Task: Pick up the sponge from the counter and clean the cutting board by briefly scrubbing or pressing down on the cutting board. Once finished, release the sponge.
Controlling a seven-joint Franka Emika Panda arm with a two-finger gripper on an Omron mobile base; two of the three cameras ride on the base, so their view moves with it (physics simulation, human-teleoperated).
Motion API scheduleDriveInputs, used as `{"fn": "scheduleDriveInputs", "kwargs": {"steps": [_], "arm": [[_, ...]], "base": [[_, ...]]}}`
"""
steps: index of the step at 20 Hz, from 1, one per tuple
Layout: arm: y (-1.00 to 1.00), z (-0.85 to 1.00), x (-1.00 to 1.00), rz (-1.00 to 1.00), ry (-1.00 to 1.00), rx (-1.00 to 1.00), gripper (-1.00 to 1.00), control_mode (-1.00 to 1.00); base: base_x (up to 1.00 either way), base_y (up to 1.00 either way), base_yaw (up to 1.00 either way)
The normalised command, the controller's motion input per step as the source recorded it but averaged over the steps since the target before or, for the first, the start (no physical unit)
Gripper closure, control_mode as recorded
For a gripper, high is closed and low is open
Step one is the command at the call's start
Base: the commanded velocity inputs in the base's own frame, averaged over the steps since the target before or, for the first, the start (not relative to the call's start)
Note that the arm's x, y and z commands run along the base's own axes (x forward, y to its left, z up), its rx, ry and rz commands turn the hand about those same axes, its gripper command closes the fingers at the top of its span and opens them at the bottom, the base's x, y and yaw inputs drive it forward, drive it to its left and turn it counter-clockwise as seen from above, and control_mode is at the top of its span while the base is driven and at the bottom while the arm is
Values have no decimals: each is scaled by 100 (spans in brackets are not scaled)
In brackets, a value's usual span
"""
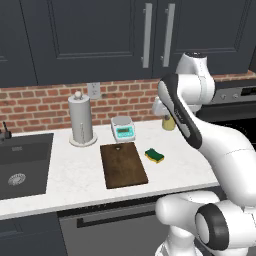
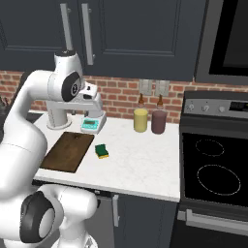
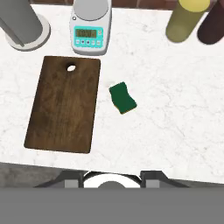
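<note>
The sponge (image 1: 155,155) (image 2: 101,151) (image 3: 122,98) lies green side up on the white counter (image 1: 75,170) (image 2: 140,155) (image 3: 175,109), just right of the cutting board (image 1: 123,165) (image 2: 68,151) (image 3: 63,103). The dark brown board lies flat with its hole toward the brick wall. My gripper (image 2: 95,115) (image 3: 111,177) hangs high above the counter, over the board and sponge, pointing down. It is open, its fingertips (image 3: 151,176) stand wide apart and hold nothing.
A kitchen scale (image 1: 123,129) (image 3: 89,26) sits behind the board, with a paper towel holder (image 1: 81,120) (image 3: 22,22) to its left. A yellow bottle (image 2: 141,118) (image 3: 186,19) and a dark bottle (image 2: 158,120) stand at the wall. The sink (image 1: 20,165) lies left, the stove (image 2: 213,169) right.
</note>
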Motion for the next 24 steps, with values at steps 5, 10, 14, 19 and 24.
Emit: {"fn": "scheduleDriveInputs", "kwargs": {"steps": [5, 10, 14, 19, 24], "arm": [[0, -22, 8, 2, 2, 0, -100, -100], [0, -83, 44, 17, 14, 0, -100, -100], [0, -81, 37, 16, 7, 0, -100, -100], [0, -52, 26, 14, 1, -9, -100, -100], [0, -44, 24, 8, 0, -11, -100, -100]], "base": [[0, 0, 0], [0, 0, 0], [0, 0, 0], [0, 0, 0], [0, 0, 0]]}}
